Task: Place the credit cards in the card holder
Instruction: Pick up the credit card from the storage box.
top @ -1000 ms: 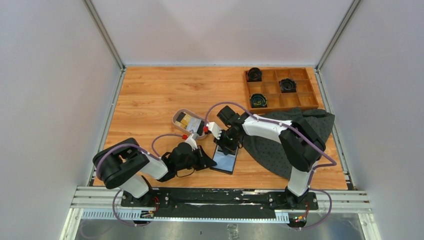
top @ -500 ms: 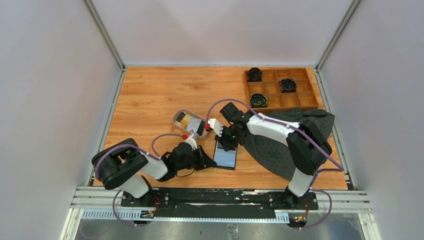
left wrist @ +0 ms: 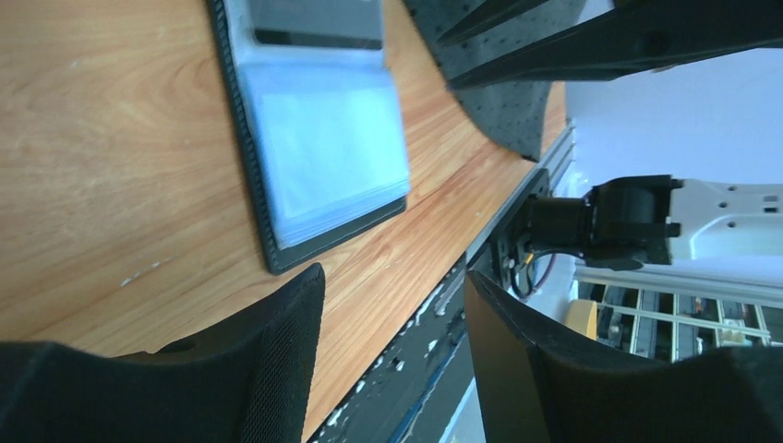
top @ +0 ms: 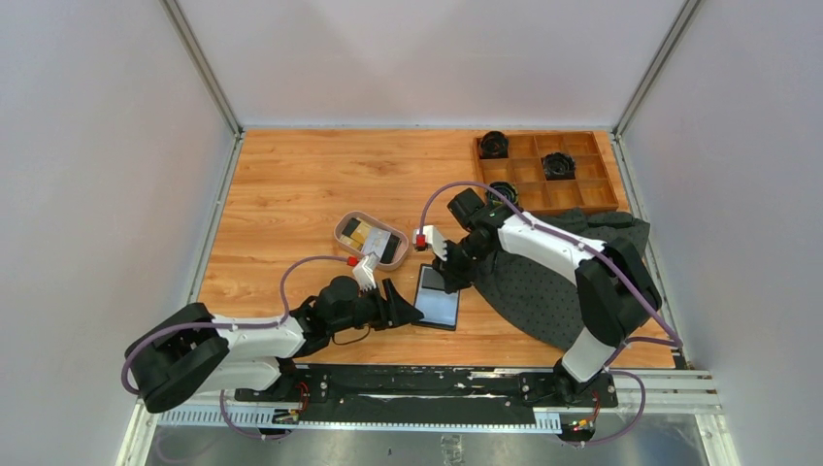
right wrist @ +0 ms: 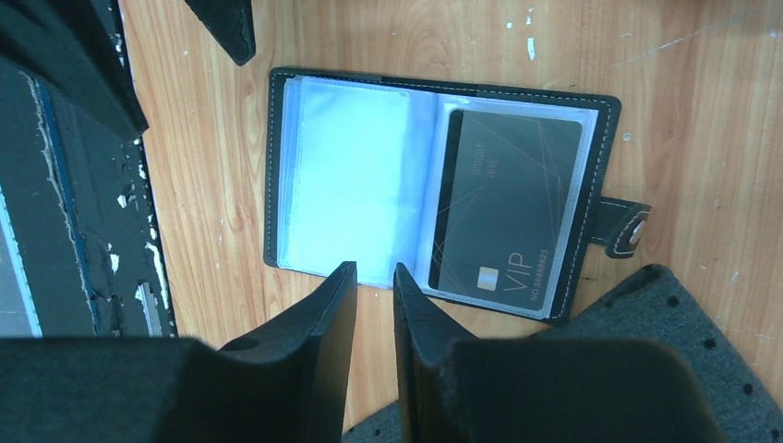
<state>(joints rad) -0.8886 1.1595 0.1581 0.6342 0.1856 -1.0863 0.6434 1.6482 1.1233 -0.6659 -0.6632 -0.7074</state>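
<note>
L gripper (left wrist: 392,277) sits low at the near-left of the card holder (right wrist: 351,185), jaws well apart, nothing betw them. Card holder lies open flat on the counter (top: 291,184) by the front edge. Its long axis runs near-to-far w/ a slight tilt: clear sleeve on the near half, black VIP card (right wrist: 508,212) in the far half, snap tab (right wrist: 623,226) sticking out the far end. R gripper (right wrist: 374,272) hangs above it, a narrow gap betw jaws, holding nothing. Dark cloth (top: 553,286) just to the right. Farther left, oval tray (top: 342,226) w/ the other credit cards (top: 372,239) — gold, white, black.
</note>
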